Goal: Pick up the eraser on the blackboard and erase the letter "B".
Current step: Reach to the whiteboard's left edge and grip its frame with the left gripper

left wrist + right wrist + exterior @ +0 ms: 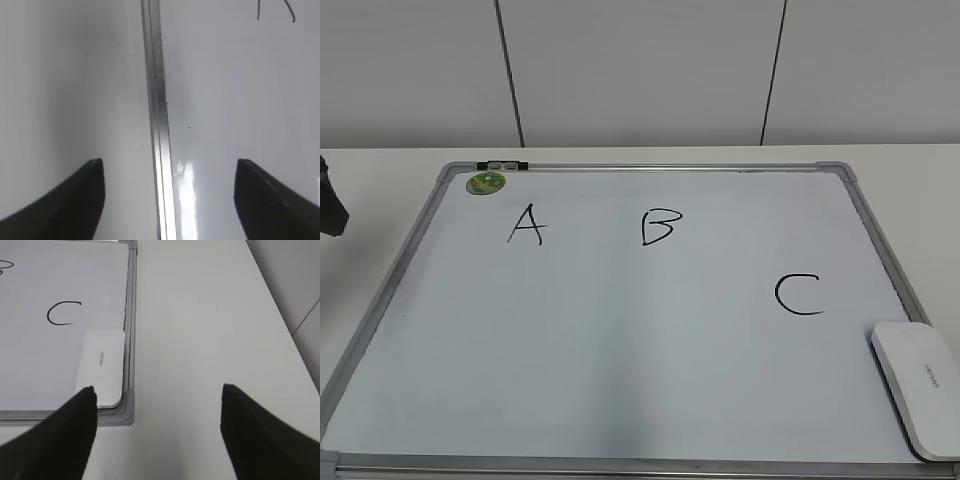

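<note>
The blackboard point(620, 340) is a white dry-erase board with a grey frame, lying flat on the table. The black letter "B" point(657, 227) is drawn at its upper middle, between "A" point(526, 225) and "C" point(798, 294). The white eraser point(918, 386) lies in the board's near right corner; it also shows in the right wrist view point(101, 367) beside the "C" point(63, 313). My right gripper point(157, 392) is open and empty, over the table just off that corner. My left gripper point(170, 167) is open and empty, astride the board's left frame point(157, 120).
A small round green magnet point(486, 183) and a black clip point(502, 164) sit at the board's far left corner. A dark part of the left arm point(330, 200) shows at the left edge. A white table point(210, 325) surrounds the board, with a wall behind.
</note>
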